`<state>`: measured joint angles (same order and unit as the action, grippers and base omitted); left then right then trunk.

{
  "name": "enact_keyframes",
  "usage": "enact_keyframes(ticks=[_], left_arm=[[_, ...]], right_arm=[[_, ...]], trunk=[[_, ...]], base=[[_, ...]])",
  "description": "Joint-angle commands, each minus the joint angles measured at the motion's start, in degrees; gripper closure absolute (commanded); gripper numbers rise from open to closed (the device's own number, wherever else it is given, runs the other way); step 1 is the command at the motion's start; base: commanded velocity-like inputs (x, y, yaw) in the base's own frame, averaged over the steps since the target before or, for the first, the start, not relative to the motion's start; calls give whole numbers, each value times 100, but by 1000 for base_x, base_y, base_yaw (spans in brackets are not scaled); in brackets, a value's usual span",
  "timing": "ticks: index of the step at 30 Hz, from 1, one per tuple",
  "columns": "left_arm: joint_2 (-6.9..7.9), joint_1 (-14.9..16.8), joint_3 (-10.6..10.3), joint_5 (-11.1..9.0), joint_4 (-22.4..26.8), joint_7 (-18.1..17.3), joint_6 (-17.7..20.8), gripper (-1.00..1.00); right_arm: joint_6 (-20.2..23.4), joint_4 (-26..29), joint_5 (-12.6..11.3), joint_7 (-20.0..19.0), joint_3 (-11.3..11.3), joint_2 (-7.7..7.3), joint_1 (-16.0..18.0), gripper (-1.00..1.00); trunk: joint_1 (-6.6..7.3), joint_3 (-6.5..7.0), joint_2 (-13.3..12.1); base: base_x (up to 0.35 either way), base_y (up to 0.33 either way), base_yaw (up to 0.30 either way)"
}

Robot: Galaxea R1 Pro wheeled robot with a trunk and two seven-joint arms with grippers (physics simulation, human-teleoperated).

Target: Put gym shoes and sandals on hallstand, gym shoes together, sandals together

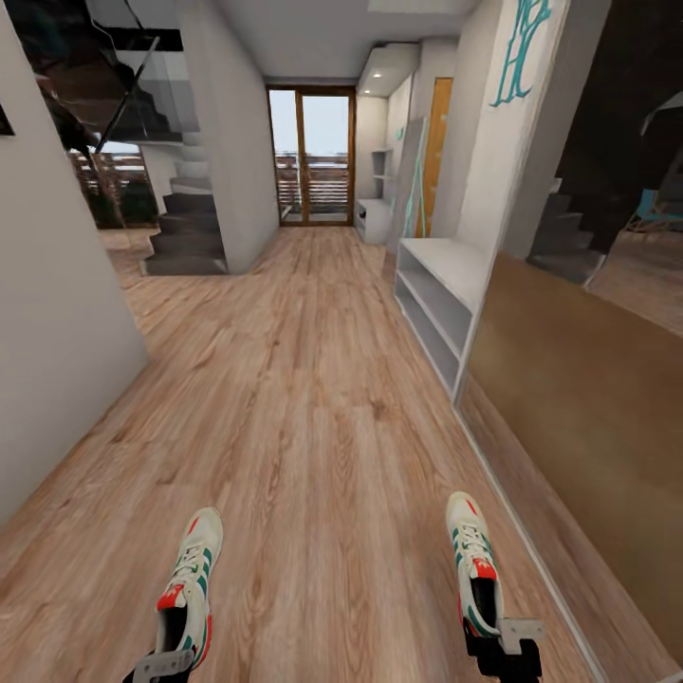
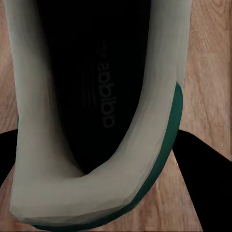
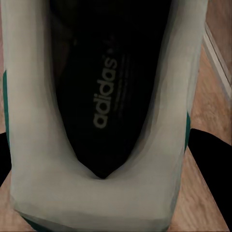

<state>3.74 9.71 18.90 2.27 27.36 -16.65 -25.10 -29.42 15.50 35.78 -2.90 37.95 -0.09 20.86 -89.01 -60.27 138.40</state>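
I hold two white gym shoes with green stripes and red-orange accents low in the head view, toes pointing down the corridor. My left gripper (image 1: 163, 666) is shut on the heel of the left gym shoe (image 1: 192, 579). My right gripper (image 1: 505, 649) is shut on the heel of the right gym shoe (image 1: 471, 560). In the left wrist view, the shoe's dark inside (image 2: 96, 96) sits between black fingers (image 2: 200, 162). The right wrist view likewise shows the shoe's insole (image 3: 104, 96) flanked by fingers (image 3: 212, 154). The hallstand (image 1: 438, 285), a low white unit with open shelves, stands ahead against the right wall. The sandals are out of view.
The wood-plank corridor floor (image 1: 313, 398) runs ahead to a glass door (image 1: 311, 156). A grey wall (image 1: 57, 360) closes the left side, and stairs (image 1: 185, 232) rise behind it. A brown panel (image 1: 579, 398) lines the right wall. A second white unit (image 1: 375, 218) stands at the far end.
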Motion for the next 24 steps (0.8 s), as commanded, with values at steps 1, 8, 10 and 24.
enact_keyframes(ticks=[1,8,10,24], left_arm=[[-5,5,47,19,-2,-58,-13,100],[-5,5,41,19,-2,-58,-13,100],[-5,5,37,19,-2,-58,-13,100],[-13,5,53,19,-5,-58,-13,100]], right_arm=[[-22,-3,26,-32,47,1,6,100],[-20,-1,31,-39,45,-7,6,100],[-20,-3,33,-37,40,-8,6,100],[-21,-265,82,-43,25,-10,6,100]], trunk=[[-2,-5,2],[-2,-5,2],[-2,-5,2],[-2,-5,2]], base=[[339,-3,-80],[339,-1,-26],[338,30,-3],[318,136,0]])
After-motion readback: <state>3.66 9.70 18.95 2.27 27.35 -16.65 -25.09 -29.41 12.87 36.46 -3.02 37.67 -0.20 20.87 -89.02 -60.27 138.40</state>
